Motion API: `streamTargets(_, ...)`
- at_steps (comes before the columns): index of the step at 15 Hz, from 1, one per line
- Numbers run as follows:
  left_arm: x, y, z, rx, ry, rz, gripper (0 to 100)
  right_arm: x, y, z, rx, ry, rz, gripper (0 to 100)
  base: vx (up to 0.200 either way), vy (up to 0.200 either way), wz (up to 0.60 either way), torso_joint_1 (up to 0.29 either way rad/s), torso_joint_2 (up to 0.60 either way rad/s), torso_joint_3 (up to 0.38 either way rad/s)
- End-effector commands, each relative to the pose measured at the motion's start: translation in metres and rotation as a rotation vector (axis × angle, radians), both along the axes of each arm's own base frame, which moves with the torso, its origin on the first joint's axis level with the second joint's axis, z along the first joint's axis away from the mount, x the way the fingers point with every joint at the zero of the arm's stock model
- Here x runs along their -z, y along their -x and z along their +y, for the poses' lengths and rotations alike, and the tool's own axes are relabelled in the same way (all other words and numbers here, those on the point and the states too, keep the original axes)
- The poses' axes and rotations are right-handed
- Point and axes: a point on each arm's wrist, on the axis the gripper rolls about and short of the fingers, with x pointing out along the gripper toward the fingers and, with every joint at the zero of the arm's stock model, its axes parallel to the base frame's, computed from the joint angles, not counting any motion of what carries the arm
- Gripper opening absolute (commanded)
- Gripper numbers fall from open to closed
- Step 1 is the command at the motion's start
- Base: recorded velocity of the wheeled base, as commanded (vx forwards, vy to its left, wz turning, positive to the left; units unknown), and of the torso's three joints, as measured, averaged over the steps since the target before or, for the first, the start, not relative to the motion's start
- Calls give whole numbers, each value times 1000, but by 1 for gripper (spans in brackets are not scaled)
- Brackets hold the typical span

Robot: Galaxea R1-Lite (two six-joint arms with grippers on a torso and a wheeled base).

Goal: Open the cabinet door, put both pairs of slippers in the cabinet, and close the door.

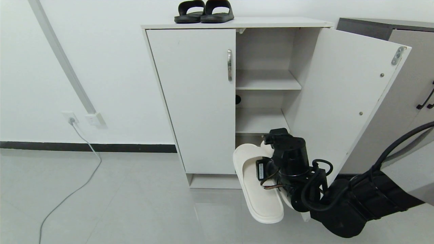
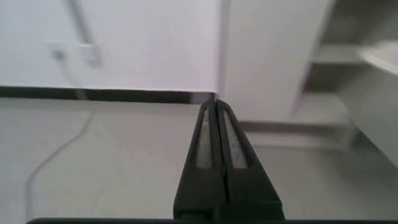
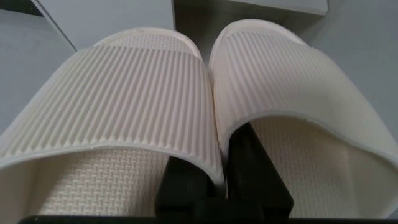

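Plain indoor room, domestic entryway or storage corner in character; exact use cannot be confirmed. Evidence: a white shoe cabinet [image 1: 190, 101] at twelve o'clock against a bare white wall [image 1: 112, 51], black slippers [image 1: 203, 12] on its top; glossy grey floor tiles [image 1: 129, 206]; black skirting [image 1: 84, 147]; a wall socket [image 1: 70, 118] with trailing cable [image 1: 89, 176] at nine o'clock of it; a grey cabinet [image 1: 407, 101] at three o'clock.

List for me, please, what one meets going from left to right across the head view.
wall socket → closed cabinet door → door handle → white slippers → open cabinet door → grey cabinet
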Motion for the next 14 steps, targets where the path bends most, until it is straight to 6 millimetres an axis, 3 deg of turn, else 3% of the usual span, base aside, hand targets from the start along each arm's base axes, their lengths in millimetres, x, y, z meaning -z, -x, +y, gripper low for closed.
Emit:
streamTargets(1, 5, 0, -1, 33, -11, 11, 0, -1, -1, 2, 0, -3, -5, 0, 0, 0, 0, 0, 0, 0)
streamTargets(3, 5, 0, -1, 36, -11, 8, 0, -8, -5, 10, 6, -13, -27, 0, 0, 0, 0, 0, 0, 0)
streamTargets(6, 5, 0, -1, 33, 5, 8, 0, -8, -35, 34, 134, -35, -83, 0, 0, 0, 0, 0, 0, 0)
streamTargets(8, 5, 0, -1, 33, 5, 9, 0, -9, -41, 39, 149, -42, -95, 0, 0, 0, 0, 0, 0, 0)
streamTargets(14, 5, 0, -1, 33, 3, 9, 0, -9, -49, 36, 246, -19, -107, 0, 0, -200, 0, 3, 2, 4)
